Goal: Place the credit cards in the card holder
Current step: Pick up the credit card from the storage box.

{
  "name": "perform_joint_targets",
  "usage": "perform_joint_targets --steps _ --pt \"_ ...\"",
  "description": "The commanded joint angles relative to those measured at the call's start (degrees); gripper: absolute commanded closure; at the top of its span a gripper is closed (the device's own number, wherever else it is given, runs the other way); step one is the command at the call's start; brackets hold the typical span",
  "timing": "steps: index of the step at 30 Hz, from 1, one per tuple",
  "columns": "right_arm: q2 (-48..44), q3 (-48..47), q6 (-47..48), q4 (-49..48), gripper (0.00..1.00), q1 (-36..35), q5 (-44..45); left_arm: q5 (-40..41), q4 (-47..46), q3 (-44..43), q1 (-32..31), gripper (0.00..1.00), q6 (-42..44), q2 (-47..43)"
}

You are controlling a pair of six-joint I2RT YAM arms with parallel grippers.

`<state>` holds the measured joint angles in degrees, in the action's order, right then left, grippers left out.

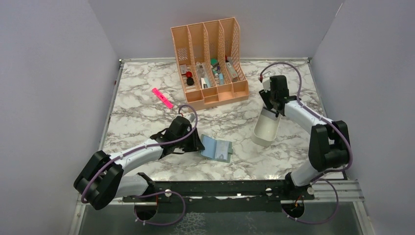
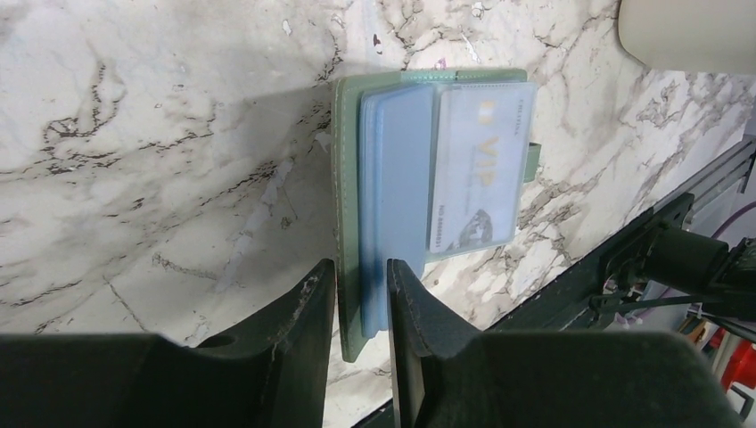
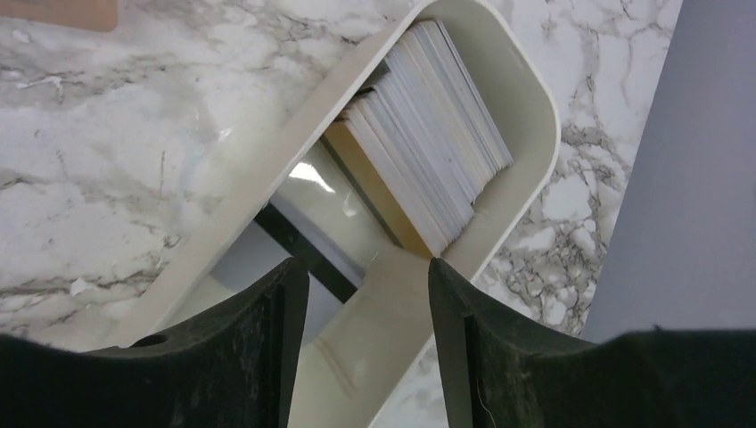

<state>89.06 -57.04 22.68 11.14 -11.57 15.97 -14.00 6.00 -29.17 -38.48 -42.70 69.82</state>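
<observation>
The grey-green card holder [image 1: 216, 148] lies open on the marble near the front. In the left wrist view the card holder [image 2: 428, 178] shows blue-grey pockets and a pale VIP card [image 2: 477, 169] in a clear sleeve. My left gripper [image 1: 198, 144] sits at its left edge. The left gripper [image 2: 361, 276] is mostly closed, with the cover edge and a blue pocket showing in the gap. The credit cards [image 3: 428, 134] stand stacked, gold one in front, in the white tray [image 3: 535, 116]; a dark card [image 3: 303, 245] lies on its floor. My right gripper [image 3: 368, 272] hangs open over the tray wall.
The white tray [image 1: 266, 128] lies right of the card holder, and its end [image 2: 686, 31] shows in the left wrist view. A peach slotted organizer [image 1: 210, 58] stands at the back. A pink highlighter [image 1: 162, 98] lies left of it. The black rail runs along the near edge.
</observation>
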Motion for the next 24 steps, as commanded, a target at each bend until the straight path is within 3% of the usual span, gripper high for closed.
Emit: perform_joint_targets --steps 1,13,24 --pt "5.9 -4.7 7.1 -3.1 0.42 2.1 -3.2 -1.5 -2.2 0.9 0.1 0.69 1.3 -1.4" --pt "16.6 -10.4 17.7 -7.7 0.46 4.0 0.3 -1.9 -3.0 0.6 0.4 0.68 1.2 1.4" --pt "15.3 -8.6 18.7 -11.2 0.57 4.5 1.8 -2.2 -2.8 -0.1 0.4 0.68 1.3 1.5"
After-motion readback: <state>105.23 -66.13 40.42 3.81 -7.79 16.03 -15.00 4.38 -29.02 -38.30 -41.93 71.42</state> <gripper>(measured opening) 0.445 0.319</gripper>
